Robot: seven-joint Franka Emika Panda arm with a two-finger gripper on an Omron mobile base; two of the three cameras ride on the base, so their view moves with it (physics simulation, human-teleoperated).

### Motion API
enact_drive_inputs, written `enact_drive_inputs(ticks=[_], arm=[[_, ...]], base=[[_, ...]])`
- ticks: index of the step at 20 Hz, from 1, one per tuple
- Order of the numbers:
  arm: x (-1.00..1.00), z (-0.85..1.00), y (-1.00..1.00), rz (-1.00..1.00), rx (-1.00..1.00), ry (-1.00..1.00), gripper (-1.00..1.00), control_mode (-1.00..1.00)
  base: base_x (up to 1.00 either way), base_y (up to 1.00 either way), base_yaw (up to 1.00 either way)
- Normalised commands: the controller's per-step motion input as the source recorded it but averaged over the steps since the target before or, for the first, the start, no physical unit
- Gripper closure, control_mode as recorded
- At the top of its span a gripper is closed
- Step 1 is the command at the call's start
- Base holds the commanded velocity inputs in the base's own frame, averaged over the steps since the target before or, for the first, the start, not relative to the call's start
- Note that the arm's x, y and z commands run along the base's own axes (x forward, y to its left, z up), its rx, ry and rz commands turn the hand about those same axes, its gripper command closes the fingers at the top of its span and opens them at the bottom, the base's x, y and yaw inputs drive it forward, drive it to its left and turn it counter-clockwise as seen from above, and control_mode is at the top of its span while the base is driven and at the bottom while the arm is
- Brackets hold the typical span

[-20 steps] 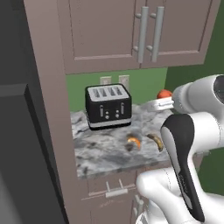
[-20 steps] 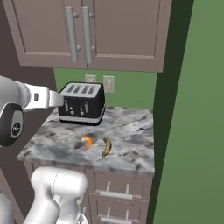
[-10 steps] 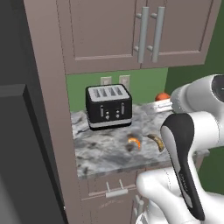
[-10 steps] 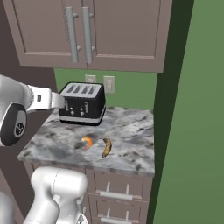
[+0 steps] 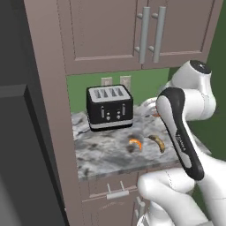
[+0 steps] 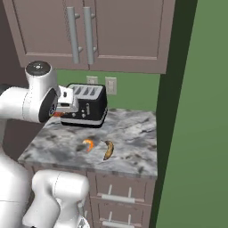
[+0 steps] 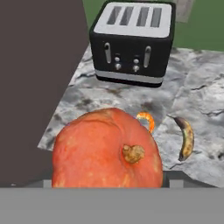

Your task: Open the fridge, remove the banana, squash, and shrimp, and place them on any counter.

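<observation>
Two of three already lie on the grey marbled stone counter [image 7: 201, 100] beyond the pincer [image 6: 60, 111], curled orange shrimp [image 7: 145, 120] and brown-tinged yellow banana [image 7: 186, 138], while it has swung in over the slab pinching the round orange squash [image 7: 107, 148].

Orange-red round squash [image 7: 107, 151] with a tan stem. Grey-and-white marbled stone bench [image 6: 129, 133]. Black four-slot toaster [image 5: 109, 107] with silver top and trim. Small orange curled shrimp [image 6: 89, 144]. Yellow curved banana [image 7: 187, 138], brown-tinged. Mauve-brown upper cabinet doors [image 5: 114, 31] with silver handles; green wall [image 6: 196, 124].
</observation>
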Motion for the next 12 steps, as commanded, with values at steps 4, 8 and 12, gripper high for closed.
enact_drive_inputs(ticks=[4, 8, 12], arm=[[0.8, -0.51, 0.27, 0.0, 0.0, 0.36, 1.0, -1.0], [0.91, -0.71, 0.25, 0.0, -0.02, 0.34, 1.0, -1.0], [0.94, -0.83, 0.27, 0.0, -0.05, 0.36, 1.0, -1.0]], base=[[0.0, 0.0, 0.0], [0.0, 0.0, 0.0], [0.0, 0.0, 0.0]])
